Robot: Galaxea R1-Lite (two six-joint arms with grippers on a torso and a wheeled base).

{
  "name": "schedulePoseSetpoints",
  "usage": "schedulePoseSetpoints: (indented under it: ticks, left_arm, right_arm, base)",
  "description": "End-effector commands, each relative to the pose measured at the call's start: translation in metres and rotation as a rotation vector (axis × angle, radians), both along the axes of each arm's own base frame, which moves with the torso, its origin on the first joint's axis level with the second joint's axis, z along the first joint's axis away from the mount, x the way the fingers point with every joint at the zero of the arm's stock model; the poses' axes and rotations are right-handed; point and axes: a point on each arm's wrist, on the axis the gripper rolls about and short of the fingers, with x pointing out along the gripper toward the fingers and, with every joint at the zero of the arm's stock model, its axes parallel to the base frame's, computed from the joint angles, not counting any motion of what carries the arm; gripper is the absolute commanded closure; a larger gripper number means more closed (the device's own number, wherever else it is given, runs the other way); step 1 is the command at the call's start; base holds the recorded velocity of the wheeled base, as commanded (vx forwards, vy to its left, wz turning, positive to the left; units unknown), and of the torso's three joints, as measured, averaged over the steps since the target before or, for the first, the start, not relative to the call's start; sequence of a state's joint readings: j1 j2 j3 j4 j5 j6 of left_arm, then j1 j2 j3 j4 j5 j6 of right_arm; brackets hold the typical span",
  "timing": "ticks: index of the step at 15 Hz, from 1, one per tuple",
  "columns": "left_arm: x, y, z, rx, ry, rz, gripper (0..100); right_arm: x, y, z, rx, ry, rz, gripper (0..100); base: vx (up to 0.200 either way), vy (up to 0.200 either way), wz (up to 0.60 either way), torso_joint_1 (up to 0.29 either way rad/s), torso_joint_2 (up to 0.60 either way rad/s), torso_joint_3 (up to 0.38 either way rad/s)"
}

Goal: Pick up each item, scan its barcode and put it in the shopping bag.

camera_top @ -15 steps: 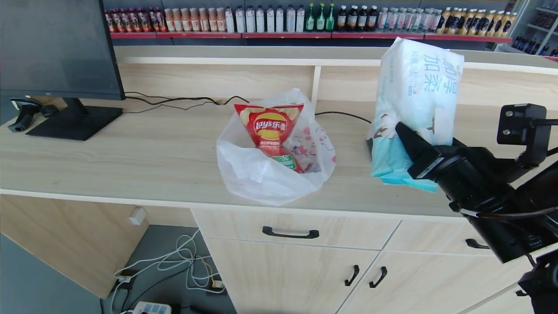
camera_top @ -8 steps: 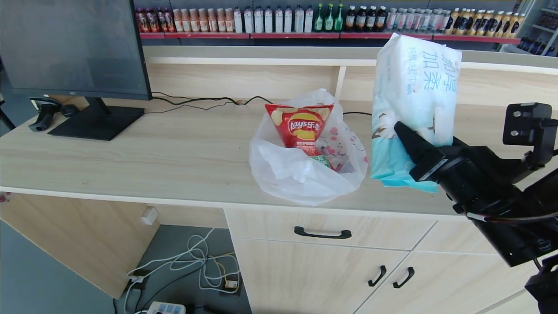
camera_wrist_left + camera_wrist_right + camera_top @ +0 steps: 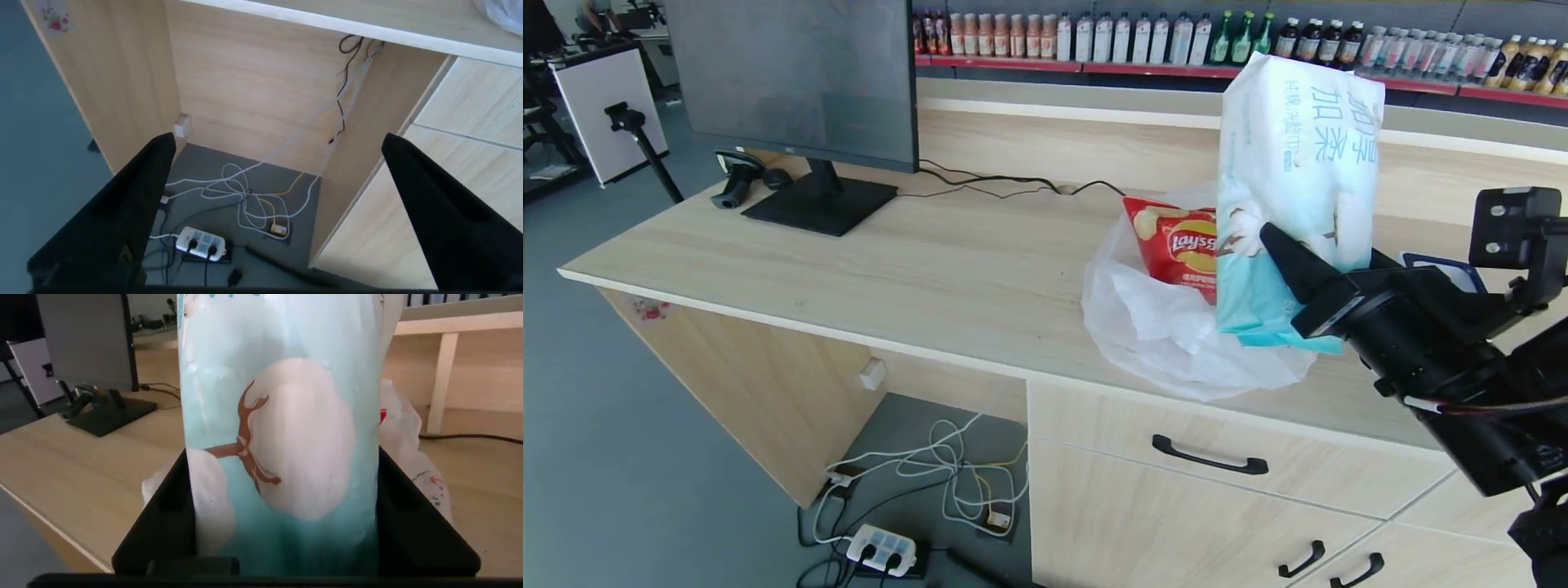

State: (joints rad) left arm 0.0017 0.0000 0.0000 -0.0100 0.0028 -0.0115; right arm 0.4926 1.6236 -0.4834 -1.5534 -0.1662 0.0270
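Observation:
My right gripper is shut on a tall white and teal tissue pack and holds it upright above the counter. The pack covers the right side of the white shopping bag. A red chips bag stands inside that bag. In the right wrist view the pack sits between my dark fingers, with the bag behind it. A black handheld scanner lies at the counter's far left, beside the monitor. My left gripper is open just above counter height, facing the open bay under the counter.
Drawers with black handles run under the counter. Cables and a power strip lie on the floor in the open bay. A blue-edged flat item lies behind my right arm. Bottles line the back shelf.
The head camera has swung left, so the whole scene shifted right. The tissue pack stays in my right gripper and now overlaps the bag instead of standing beside it.

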Motion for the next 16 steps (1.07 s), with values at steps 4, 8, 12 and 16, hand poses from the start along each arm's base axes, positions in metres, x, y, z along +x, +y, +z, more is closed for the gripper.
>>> schedulePoseSetpoints:
  ticks: [4,8,12,16]
  left_arm:
    - [0.000,0.000,0.000,-0.001,-0.001,-0.001,0]
    - [0.000,0.000,0.000,-0.001,-0.001,0.000,0]
    - [0.000,0.000,0.000,-0.001,-0.001,0.000,0]
    - [0.000,0.000,0.000,-0.001,-0.001,0.000,0]
  right_arm:
    - [0.022,0.011,0.012,0.031,-0.040,-0.022,100]
    - [0.053,0.025,0.009,0.073,-0.012,-0.128,100]
    - [0.076,0.042,-0.006,0.065,0.020,-0.133,100]
    - [0.075,0.039,-0.016,0.076,0.062,-0.151,100]
  base:
    - [0.000,0.000,0.00,0.000,0.00,0.000]
    - [0.000,0.000,0.00,0.000,0.00,0.000]
    - [0.000,0.000,0.00,0.000,0.00,0.000]
    - [0.000,0.000,0.00,0.000,0.00,0.000]
